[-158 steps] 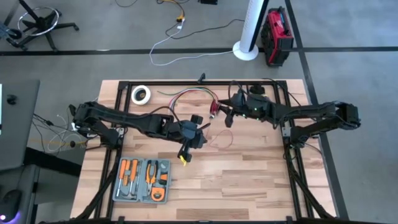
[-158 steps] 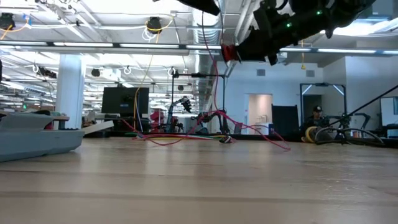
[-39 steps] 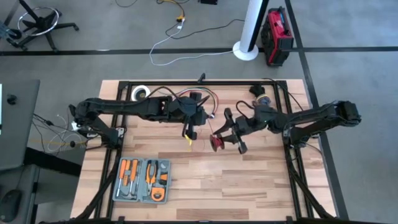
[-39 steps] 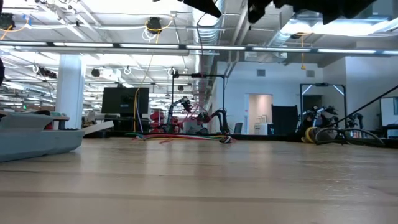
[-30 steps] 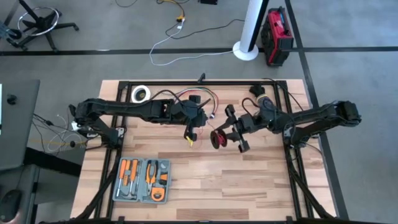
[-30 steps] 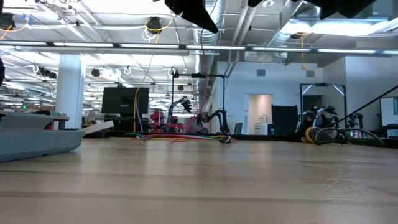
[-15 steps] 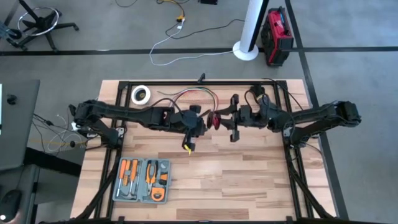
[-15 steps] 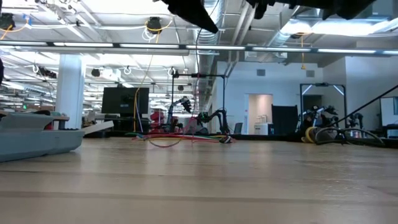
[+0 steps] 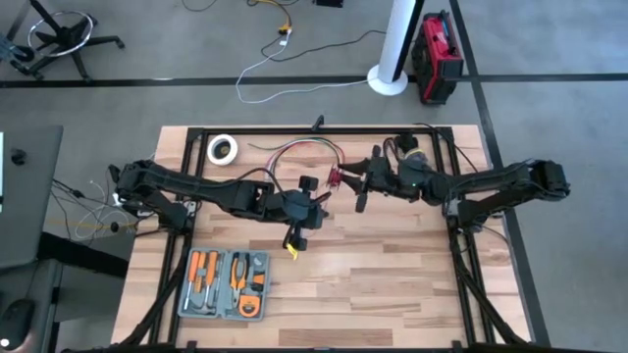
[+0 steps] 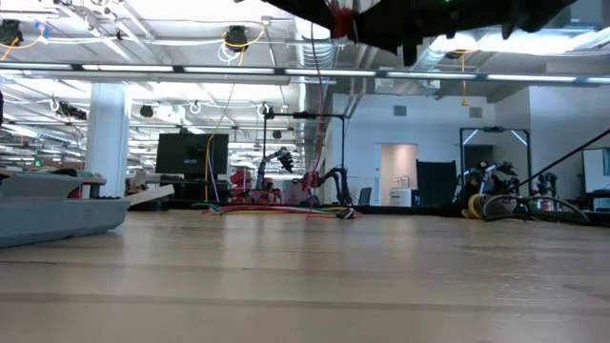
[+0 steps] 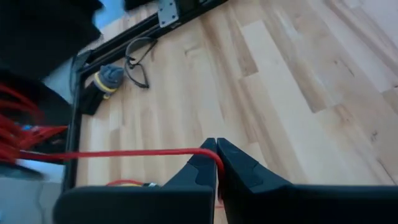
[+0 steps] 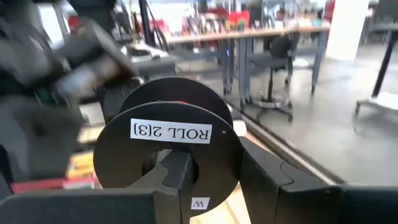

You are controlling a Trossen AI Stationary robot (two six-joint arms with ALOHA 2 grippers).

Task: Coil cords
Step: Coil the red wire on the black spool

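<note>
wooden table (image 9: 392, 265) seen from above, framed by a black rail. left arm reaches from the left edge toward the middle; right arm reaches from the right edge toward the middle of the far half.

tool tray (image 9: 224, 284) near the front left, holding orange-handled tools; its far edge shows only as a grey slab at the left of the low view. roll of white tape (image 9: 222, 149) at the far left corner.

left gripper (image 11: 216, 154), over the table's middle: fingers drawn together on the thin red wire (image 11: 124, 153), which runs taut from the fingertips to a blurred red tangle cut off at the frame edge. from above this gripper (image 9: 306, 208) is a dark mass and the pinch cannot be made out.

right gripper (image 12: 214, 163), just beyond and to the right of the left gripper: fingers clamped on a black spool (image 12: 166, 142) with a label reading "roll 2|3|", upside down; a sliver of red winding shows behind the front flange, the rest hidden. from above the spool (image 9: 339, 177) is a small red and dark spot at the gripper tip (image 9: 355, 182).

loose wire (image 9: 304, 149) arcs over the far table between the arms; its full run is too thin to follow. in the low view both arms are cut off at the top, and red strands (image 10: 276, 210) lie along the far edge.
</note>
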